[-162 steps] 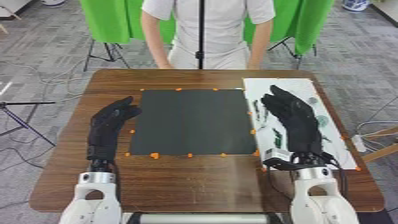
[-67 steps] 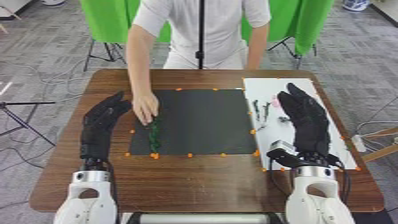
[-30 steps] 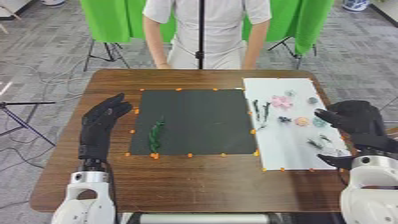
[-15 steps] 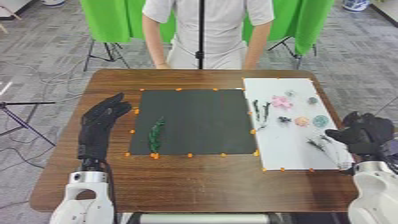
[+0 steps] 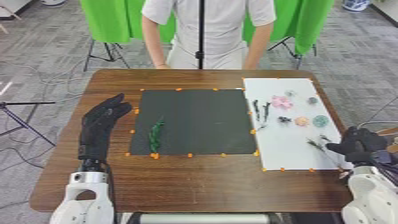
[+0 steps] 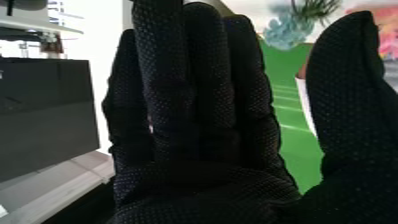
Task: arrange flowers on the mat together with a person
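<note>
Closing in on a stem — right hand (image 5: 358,142), at the white sheet's (image 5: 284,145) edge.

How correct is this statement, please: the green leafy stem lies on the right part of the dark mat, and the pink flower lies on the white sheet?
The side is wrong: in the head view, the green leafy stem lies on the left part of the dark mat. The pink flower does lie on the white sheet.

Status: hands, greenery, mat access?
Black-gloved left hand, black-gloved right hand half closed. Green leafy sprig on dark square mat. No hands over mat.
</note>
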You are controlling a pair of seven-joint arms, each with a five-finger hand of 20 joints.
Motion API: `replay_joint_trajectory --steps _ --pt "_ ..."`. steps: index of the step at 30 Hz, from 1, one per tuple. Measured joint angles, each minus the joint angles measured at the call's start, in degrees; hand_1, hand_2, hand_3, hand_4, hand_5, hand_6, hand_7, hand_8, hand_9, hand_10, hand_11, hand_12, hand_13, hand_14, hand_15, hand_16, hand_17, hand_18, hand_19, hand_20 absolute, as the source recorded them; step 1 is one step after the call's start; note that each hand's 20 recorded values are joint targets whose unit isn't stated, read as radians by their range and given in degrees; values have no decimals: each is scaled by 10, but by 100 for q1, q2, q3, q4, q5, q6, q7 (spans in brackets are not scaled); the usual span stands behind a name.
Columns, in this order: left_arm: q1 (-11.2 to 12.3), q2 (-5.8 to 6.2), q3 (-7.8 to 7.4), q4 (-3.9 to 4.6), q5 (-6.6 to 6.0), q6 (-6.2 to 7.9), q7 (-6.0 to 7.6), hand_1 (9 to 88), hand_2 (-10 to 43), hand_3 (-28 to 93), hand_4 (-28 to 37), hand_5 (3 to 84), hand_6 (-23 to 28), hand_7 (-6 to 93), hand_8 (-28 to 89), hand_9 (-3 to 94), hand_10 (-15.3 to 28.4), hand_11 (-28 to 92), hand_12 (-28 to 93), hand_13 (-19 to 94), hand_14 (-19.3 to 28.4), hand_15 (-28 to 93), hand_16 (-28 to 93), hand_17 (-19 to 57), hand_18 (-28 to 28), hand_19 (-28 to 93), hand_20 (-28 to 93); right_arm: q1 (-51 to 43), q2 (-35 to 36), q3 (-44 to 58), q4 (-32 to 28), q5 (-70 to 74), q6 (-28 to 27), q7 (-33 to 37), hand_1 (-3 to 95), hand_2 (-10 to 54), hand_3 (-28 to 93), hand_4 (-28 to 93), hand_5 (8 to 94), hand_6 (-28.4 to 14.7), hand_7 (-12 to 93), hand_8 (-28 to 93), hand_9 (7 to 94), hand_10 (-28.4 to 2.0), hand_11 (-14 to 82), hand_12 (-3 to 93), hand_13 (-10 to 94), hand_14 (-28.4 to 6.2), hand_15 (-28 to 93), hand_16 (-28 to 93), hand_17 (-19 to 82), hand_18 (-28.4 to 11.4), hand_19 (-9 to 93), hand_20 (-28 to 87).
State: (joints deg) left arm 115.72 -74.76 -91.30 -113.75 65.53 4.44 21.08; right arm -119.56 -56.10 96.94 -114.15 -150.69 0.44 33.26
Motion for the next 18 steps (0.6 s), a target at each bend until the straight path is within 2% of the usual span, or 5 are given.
replay_joint_trajectory --steps 4,5,6,8,18 --pt "4 0 0 0 0 0 -3 296 -57 654 -157 498 44 148 -58 494 142 199 142 421 187 182 16 127 136 137 257 65 -1 -107 97 -15 52 45 474 -95 546 -283 775 26 190 -43 844 -97 188 206 804 -73 324 371 345 -169 519 471" --pt "4 0 0 0 0 0 -5 297 -57 654 -157 498 44 148 -58 494 142 199 142 421 187 182 16 126 137 137 256 82 -1 -138 126 -26 87 53 549 -95 413 -279 784 27 185 21 855 -96 190 209 811 -71 331 375 345 -167 518 468" --pt "4 0 0 0 0 0 -6 297 -57 654 -157 498 44 148 -58 495 142 198 141 420 187 181 16 126 137 137 256 102 -1 -176 161 -42 137 69 690 -95 58 -63 793 28 182 62 866 -94 191 209 816 -70 337 378 346 -166 517 468" --pt "2 0 1 0 0 -1 -9 297 -57 654 -157 497 44 148 -58 494 142 199 141 420 187 181 16 126 136 136 255 150 -1 -275 245 -90 315 122 830 -95 -242 122 831 34 174 116 894 -87 183 229 835 -65 352 391 350 -164 514 465" --pt "-1 0 5 1 -3 -5 -28 295 -56 654 -157 498 45 148 -58 495 142 198 141 420 187 182 16 117 135 119 243 316 -107 -525 506 -194 1300 367 867 -95 -283 298 888 45 196 133 937 -73 192 288 874 -58 389 404 362 -159 522 471"
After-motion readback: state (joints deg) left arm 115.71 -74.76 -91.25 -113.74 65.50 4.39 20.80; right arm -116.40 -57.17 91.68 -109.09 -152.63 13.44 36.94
